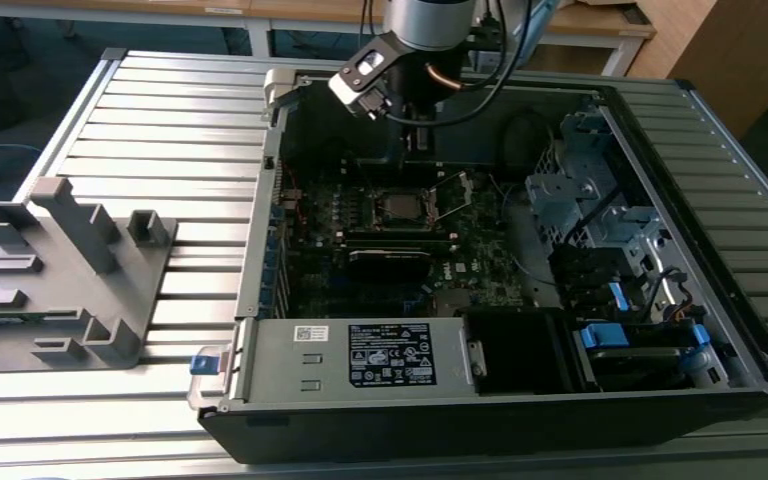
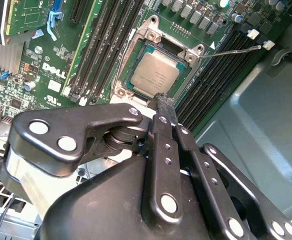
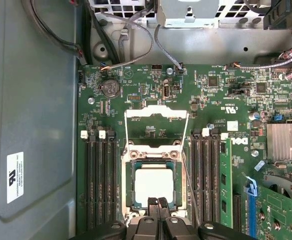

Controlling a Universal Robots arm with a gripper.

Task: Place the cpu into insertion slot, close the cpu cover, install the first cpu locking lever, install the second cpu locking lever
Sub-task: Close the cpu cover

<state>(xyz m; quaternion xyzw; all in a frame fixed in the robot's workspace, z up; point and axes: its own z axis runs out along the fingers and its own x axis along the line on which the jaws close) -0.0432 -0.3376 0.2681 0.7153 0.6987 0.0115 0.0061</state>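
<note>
Black fingers [image 3: 152, 209] are pressed together at the near edge of the socket and pinch nothing. Whether their tips touch the chip cannot be told. Just beyond them the cpu [image 3: 153, 184] lies flat in the insertion slot [image 3: 127, 180], grey top up and square to the frame.

Past the chip, the cpu cover [image 3: 156, 113] stands raised on its hinge, clear of the cpu. In the second wrist view one locking lever [image 2: 231, 51] juts out from the socket as a thin wire, unlatched. The other lever cannot be identified with certainty.

Farther out, the motherboard [image 3: 226, 100] sits in the open computer case [image 1: 491, 425], which lies on the slatted counter [image 1: 157, 120].

Assessment: placement of the chip appears complete. Closing the cover and fastening both levers remain outstanding.
</note>
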